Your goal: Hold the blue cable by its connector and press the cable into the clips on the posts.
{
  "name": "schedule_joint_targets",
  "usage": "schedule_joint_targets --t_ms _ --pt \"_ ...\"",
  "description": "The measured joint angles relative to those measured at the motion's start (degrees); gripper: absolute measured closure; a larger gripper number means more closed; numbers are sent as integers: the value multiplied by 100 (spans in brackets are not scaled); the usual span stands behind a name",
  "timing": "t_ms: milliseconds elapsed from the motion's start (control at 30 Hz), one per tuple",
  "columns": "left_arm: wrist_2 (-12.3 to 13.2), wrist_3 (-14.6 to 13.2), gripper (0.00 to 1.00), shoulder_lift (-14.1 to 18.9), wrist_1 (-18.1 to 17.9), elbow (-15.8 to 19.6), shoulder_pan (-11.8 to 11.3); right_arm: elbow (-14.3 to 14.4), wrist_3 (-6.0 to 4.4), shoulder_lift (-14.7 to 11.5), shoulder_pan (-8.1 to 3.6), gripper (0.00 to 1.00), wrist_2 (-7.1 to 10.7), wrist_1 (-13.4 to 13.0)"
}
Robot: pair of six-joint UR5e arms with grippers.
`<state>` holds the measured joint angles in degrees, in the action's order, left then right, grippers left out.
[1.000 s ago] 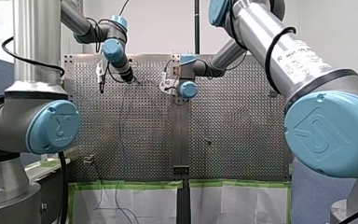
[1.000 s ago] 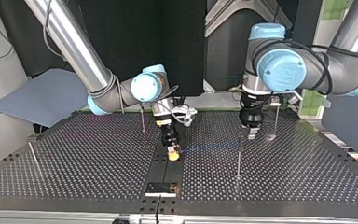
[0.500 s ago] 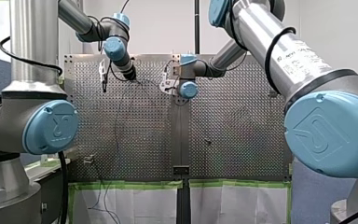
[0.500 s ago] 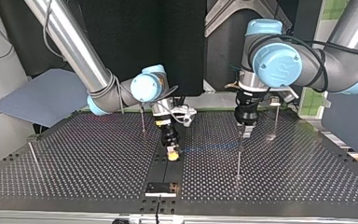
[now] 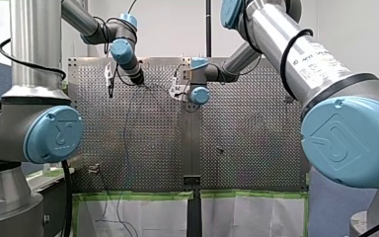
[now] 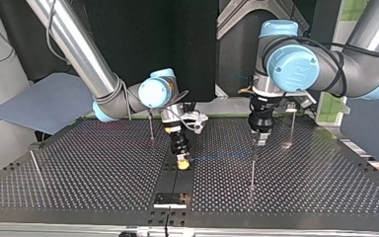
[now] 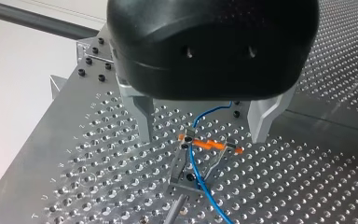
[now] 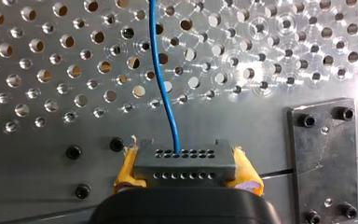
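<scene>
In the right wrist view my right gripper (image 8: 186, 176) is shut on the grey connector (image 8: 184, 162), with a yellow pad on each side. The blue cable (image 8: 164, 88) leaves the connector and runs ahead over the perforated plate. In the left wrist view my left gripper (image 7: 203, 139) is open, and its metal fingers (image 7: 142, 116) straddle the clip (image 7: 209, 144) with orange tabs on top of a post. The blue cable (image 7: 196, 163) passes through that clip. In the top view my left gripper (image 6: 259, 140) hangs right over the post (image 6: 252, 165), and my right gripper (image 6: 181, 160) is low at the middle seam.
More thin posts stand on the table: one (image 6: 150, 127) behind my right gripper, one (image 6: 34, 167) at the top view's far left, one (image 6: 291, 127) at its right. A black bracket (image 6: 170, 199) sits at the near edge. The cable (image 5: 126, 133) trails off the table's edge in the front view.
My left arm has shifted toward the top view's left and come over the post, mostly in the first half second. The hanging cable has swung a little. My right arm has stayed still.
</scene>
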<state>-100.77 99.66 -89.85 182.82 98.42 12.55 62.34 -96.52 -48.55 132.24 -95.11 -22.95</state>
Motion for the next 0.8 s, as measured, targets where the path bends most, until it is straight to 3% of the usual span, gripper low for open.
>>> schedule_joint_targets --t_ms 200,567,800 --pt "3 -37 0 0 -11 0 18 -3 9 6 -8 100 0 46" --pt "68 -511 0 1 -42 0 140 -2 42 6 -126 100 1 160" --pt "67 -462 0 0 -163 0 333 -3 44 11 -171 100 15 153"
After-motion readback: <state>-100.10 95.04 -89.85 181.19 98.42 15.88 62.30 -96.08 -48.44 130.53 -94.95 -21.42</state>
